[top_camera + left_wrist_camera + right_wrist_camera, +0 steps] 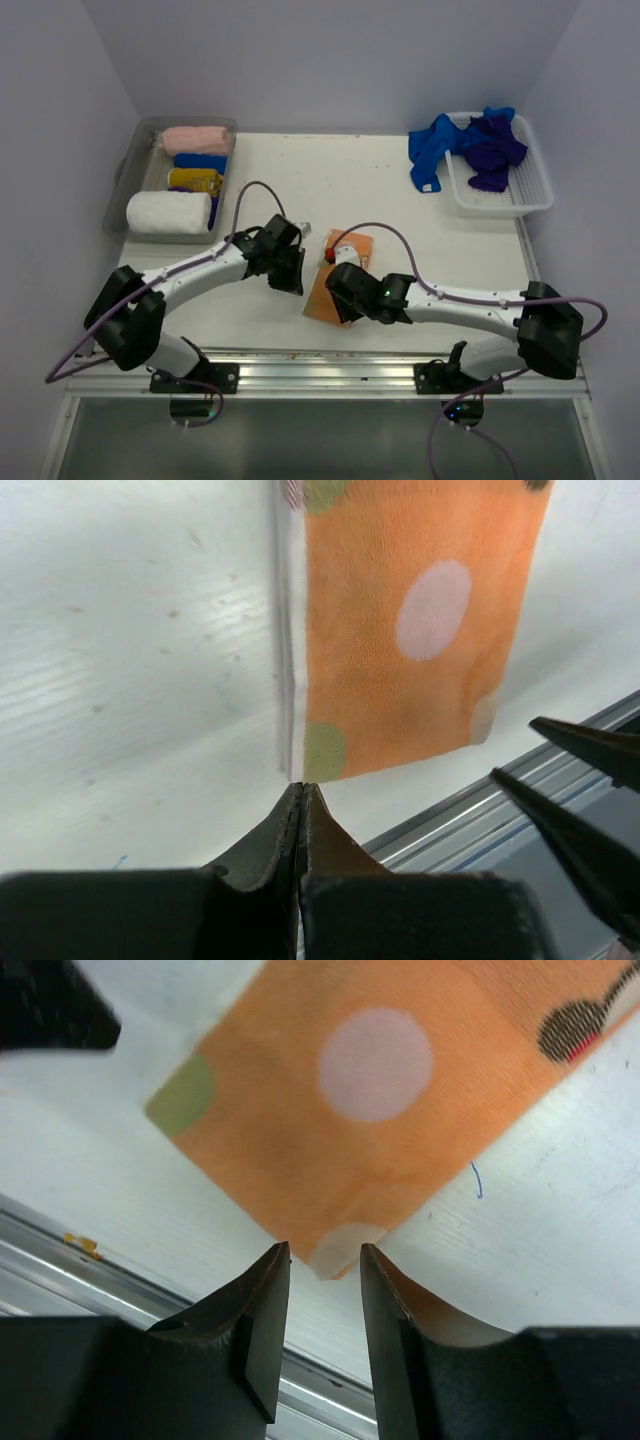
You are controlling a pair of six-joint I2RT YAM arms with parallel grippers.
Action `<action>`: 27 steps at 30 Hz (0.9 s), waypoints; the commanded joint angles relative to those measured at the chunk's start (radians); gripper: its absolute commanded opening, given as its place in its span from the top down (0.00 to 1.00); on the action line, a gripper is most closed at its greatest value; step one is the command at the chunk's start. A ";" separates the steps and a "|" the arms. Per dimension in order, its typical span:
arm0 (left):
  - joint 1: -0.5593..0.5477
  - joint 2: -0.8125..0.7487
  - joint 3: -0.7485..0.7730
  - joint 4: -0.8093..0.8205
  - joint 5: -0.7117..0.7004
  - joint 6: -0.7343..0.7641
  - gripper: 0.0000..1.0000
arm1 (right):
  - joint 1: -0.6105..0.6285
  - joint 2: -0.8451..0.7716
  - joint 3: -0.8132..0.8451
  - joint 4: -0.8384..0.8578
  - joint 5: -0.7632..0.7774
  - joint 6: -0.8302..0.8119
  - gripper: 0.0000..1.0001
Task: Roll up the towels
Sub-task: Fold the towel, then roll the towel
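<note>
The orange towel (318, 297) (410, 630) (380, 1110) lies flat on the desk (400, 200) near its front edge, between the two arms. It is printed with pale pink and green dots, and a white hem runs down its left side.

The left fingers (296, 284) (302, 786) are pressed together with no gap. Their tips sit right at the towel's near left corner. Whether they pinch the hem cannot be told.

The right fingers (336, 301) (270, 1290) stand apart over the near right corner. That corner, with a pale dot on it, lies in the gap between the tips and is not clamped. The front rail (330, 368) runs just below both sets of fingers.

A white basket (500, 208) sits well apart at the far right corner of the desk. A purple towel (497, 150) is bunched inside it. A blue towel (432, 150) hangs over its left rim, with one end resting on the desk.

A grey tray (125, 170) sits at the far left corner. It holds four rolls side by side: pink (195, 138) at the back, then blue (200, 160), then yellow (195, 180), and a thick white one (168, 212) nearest the arms.
</note>
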 commanded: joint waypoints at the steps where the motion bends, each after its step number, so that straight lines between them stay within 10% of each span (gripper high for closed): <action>1: 0.098 -0.105 0.049 -0.122 -0.074 0.071 1.00 | 0.077 0.062 0.077 -0.038 0.112 -0.136 0.59; 14: 0.181 -0.115 0.011 -0.050 -0.007 0.045 1.00 | 0.143 0.263 0.084 0.094 0.108 -0.268 0.58; 20: 0.182 -0.017 -0.008 0.233 0.218 -0.016 1.00 | 0.143 0.257 0.065 0.127 0.125 -0.259 0.90; 27: 0.181 0.196 -0.044 0.565 0.459 -0.123 1.00 | 0.143 0.182 0.025 0.168 0.106 -0.274 1.00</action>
